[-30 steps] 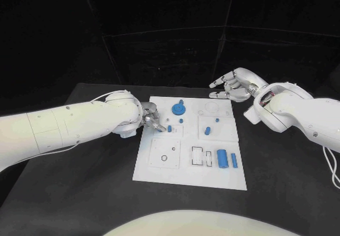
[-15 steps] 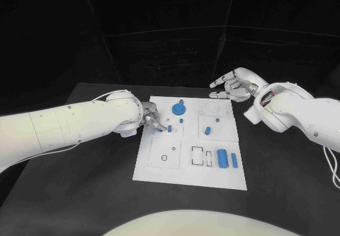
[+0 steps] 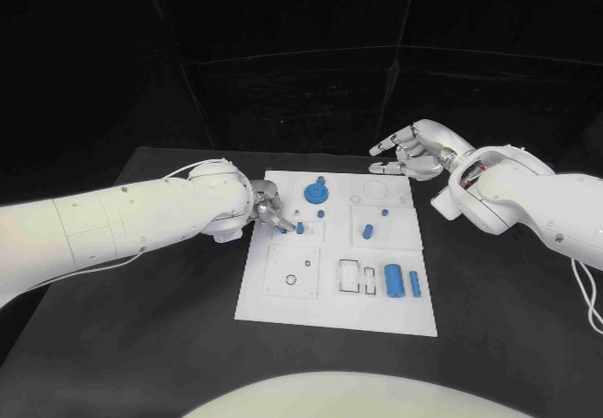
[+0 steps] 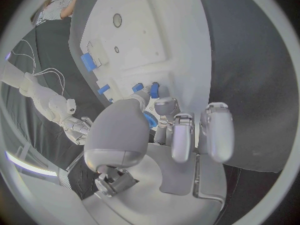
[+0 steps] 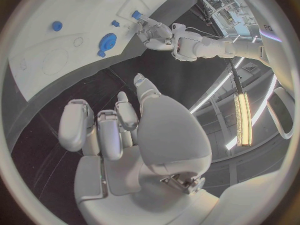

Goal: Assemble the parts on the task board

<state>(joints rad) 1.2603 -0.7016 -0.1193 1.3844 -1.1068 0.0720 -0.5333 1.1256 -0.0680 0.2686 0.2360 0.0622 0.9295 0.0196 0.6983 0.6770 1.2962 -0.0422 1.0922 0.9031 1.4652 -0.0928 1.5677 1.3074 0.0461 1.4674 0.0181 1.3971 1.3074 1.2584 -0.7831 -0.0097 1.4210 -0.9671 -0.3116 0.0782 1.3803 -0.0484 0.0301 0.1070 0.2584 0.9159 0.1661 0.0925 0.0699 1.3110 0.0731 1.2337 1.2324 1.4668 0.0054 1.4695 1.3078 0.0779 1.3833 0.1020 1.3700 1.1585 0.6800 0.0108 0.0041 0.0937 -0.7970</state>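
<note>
The left robot hand (image 3: 267,214) is pinching what looks like a small blue part (image 4: 149,120) at the task board (image 3: 301,305) edge; several parts are lying unassembled, while the right robot hand (image 3: 412,150) is hovering empty, fingers apart.

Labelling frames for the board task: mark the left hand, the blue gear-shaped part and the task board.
left hand (image 3: 267,212), head view, on the silver fingers at the board's left edge
blue gear-shaped part (image 3: 315,191), head view, on its round body
task board (image 3: 339,309), head view, on bare white near edge
</note>
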